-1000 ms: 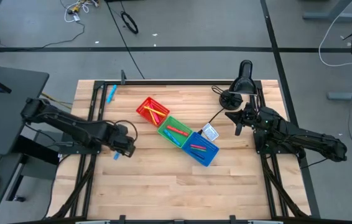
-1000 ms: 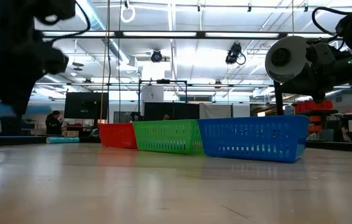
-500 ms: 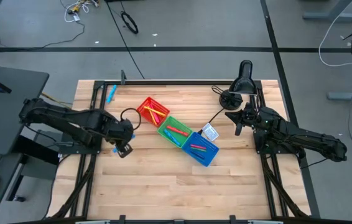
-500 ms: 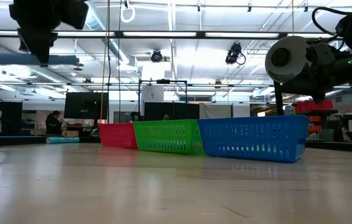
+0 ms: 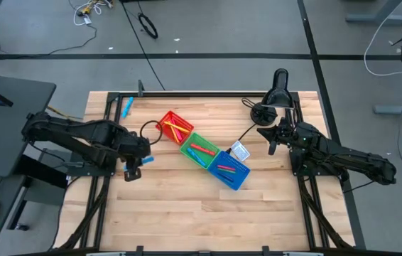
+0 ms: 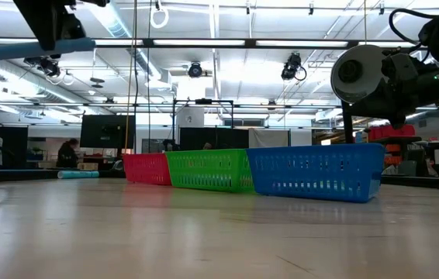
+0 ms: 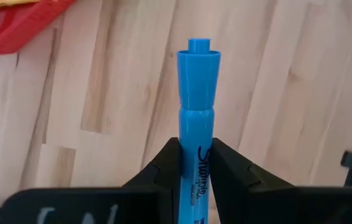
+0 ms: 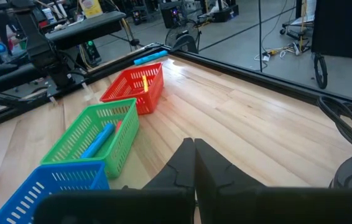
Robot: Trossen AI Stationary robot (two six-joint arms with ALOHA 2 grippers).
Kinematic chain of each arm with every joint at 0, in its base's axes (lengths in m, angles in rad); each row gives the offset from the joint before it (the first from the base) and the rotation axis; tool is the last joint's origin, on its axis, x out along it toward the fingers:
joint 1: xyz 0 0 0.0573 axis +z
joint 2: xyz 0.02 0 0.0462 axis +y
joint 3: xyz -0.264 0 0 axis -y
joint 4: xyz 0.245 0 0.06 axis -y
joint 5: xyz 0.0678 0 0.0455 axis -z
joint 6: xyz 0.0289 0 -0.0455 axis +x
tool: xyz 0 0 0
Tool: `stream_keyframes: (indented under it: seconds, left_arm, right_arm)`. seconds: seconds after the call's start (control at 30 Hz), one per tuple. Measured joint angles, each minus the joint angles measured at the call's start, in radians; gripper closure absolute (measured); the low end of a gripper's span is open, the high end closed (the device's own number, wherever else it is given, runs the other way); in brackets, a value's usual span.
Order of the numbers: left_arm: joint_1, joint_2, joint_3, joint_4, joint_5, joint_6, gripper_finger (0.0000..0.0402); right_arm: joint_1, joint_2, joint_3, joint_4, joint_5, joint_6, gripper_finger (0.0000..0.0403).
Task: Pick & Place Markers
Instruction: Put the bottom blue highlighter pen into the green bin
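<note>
**Left arm holding blue marker above table, right arm parked**

Left gripper [image 5: 143, 161] is sitting over the left part of the wooden table [image 5: 187, 206], just short of the red bin [image 5: 175, 127]. Its fingers [image 7: 163, 163] are clamping a blue marker [image 7: 196, 118] around the barrel, capped end sticking out forward past the tips. In the low view the marker is riding high above the tabletop, roughly level, well clear of the wood.

Red bin, green bin [image 5: 199, 151] and blue bin [image 5: 229, 168] are lying in a diagonal row mid-table, touching side to side. Each is holding markers: yellow and red ones in the red bin, red and blue in the green bin, several mixed colours in the blue bin; exact count is hard to tell.

One more blue marker [image 5: 127, 107] is lying loose on the table near the far left corner, well apart from the bins.

Right gripper [image 5: 273, 141] is waiting at the right edge of the table, fingers [image 8: 185, 163] pressed together, holding nothing.
</note>
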Motion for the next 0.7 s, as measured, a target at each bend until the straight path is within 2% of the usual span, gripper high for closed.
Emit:
stream_keyframes:
  seconds: [0.3, 0.7]
  left_arm:
    - [0.007, 0.024, 0.003, 0.008, 0.020, 0.137, 0.0337]
    - [0.127, 0.208, 0.133, 0.029, -0.010, 0.442, 0.0337]
  right_arm:
    - [0.000, 0.000, 0.000, 0.000, 0.000, 0.000, 0.0403]
    - [0.000, 0.000, 0.000, 0.000, 0.000, 0.000, 0.0403]
